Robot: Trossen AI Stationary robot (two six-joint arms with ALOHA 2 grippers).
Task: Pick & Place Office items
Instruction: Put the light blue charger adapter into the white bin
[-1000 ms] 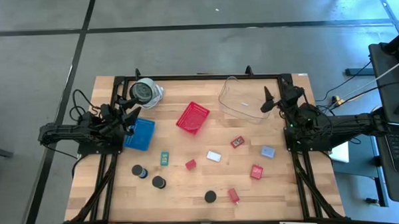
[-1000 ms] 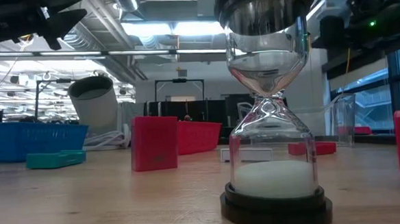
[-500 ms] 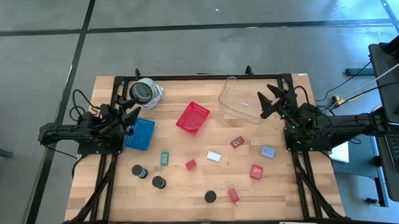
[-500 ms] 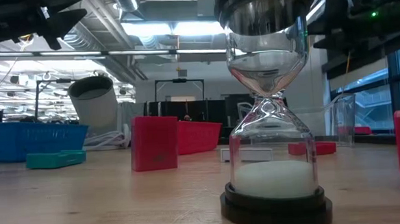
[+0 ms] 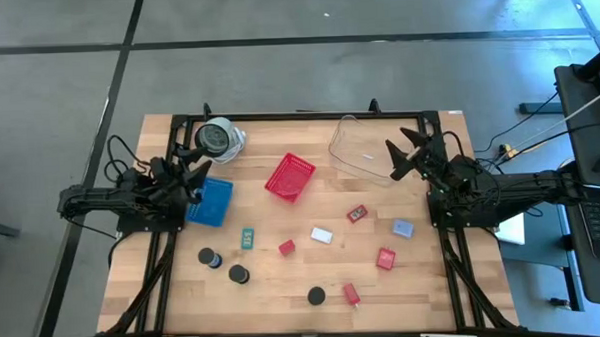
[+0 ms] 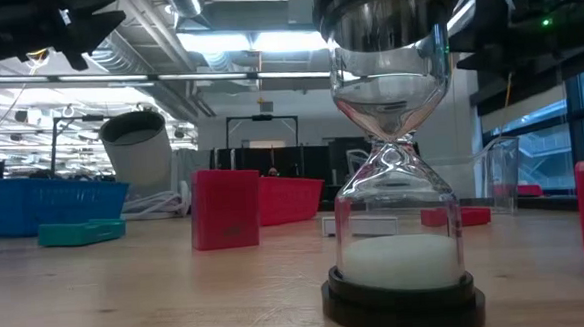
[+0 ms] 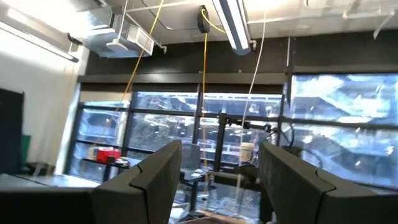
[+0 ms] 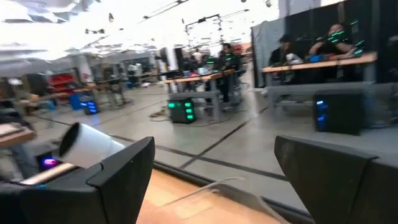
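Note:
The office items lie scattered on the wooden table: red blocks [image 5: 357,214] [image 5: 386,259] [image 5: 287,247], black round discs [image 5: 208,258] [image 5: 239,274], a white rectangle [image 5: 321,235], a pale-blue one [image 5: 402,227] and a teal piece [image 5: 247,237]. The nearest disc [image 5: 316,296] shows in the low view as an hourglass [image 6: 397,158] standing on its base. My left gripper [image 5: 195,172] is open and empty above the blue tray's far edge; its wrist view [image 7: 217,186] looks into the room. My right gripper [image 5: 400,157] is open wide and empty above the clear container's right side, as its wrist view [image 8: 214,180] also shows.
A red mesh basket [image 5: 289,177] sits at the table's middle far part, a blue square tray [image 5: 212,202] at the left, a clear plastic container [image 5: 364,151] at the far right, and a grey-white cylinder [image 5: 217,139] at the far left. People sit at desks in the room behind [image 8: 329,34].
My right gripper has stayed open: its fingertips, wide apart a second ago, still stand wide apart above the clear container. It stays in about the same place. The items on the table have not moved.

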